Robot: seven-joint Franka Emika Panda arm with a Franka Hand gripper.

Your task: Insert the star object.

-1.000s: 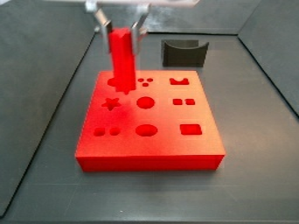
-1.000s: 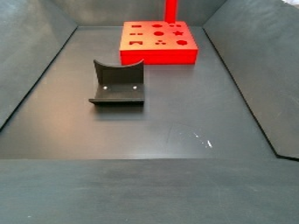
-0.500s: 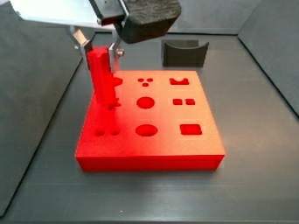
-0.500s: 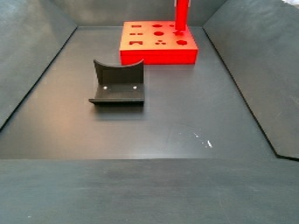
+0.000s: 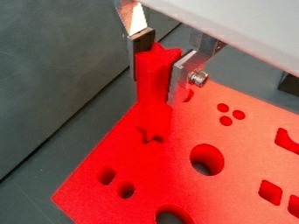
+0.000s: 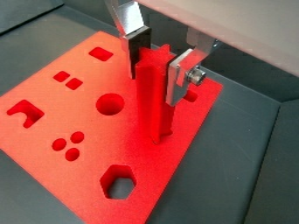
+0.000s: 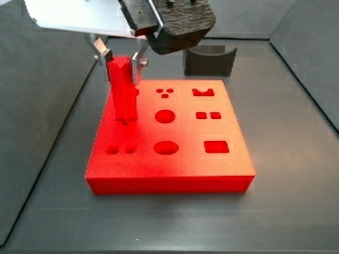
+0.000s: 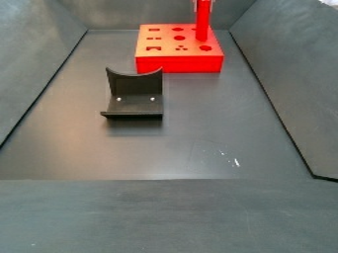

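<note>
My gripper [image 5: 160, 66] is shut on the star object [image 5: 152, 87], a slim bright-red upright peg with ridged sides. Both wrist views show the silver fingers clamping its upper part [image 6: 152, 96]. In a side view the gripper [image 7: 119, 52] holds the peg [image 7: 122, 89] upright over the left side of the wide red block [image 7: 185, 149]. Its lower end meets the block's top where the star-shaped hole lies. How deep it sits I cannot tell. In a side view the peg [image 8: 204, 18] stands on the block [image 8: 179, 61] at the far end.
The block has several shaped holes, among them round ones [image 5: 205, 159] and a hexagon [image 6: 121, 180]. A dark grey curved holder [image 7: 208, 60] stands behind the block, and it shows mid-floor in a side view [image 8: 132, 94]. Sloped grey walls ring the floor.
The gripper has lowered the peg from above the block to the star hole. Over about the last second it has moved a little down and across.
</note>
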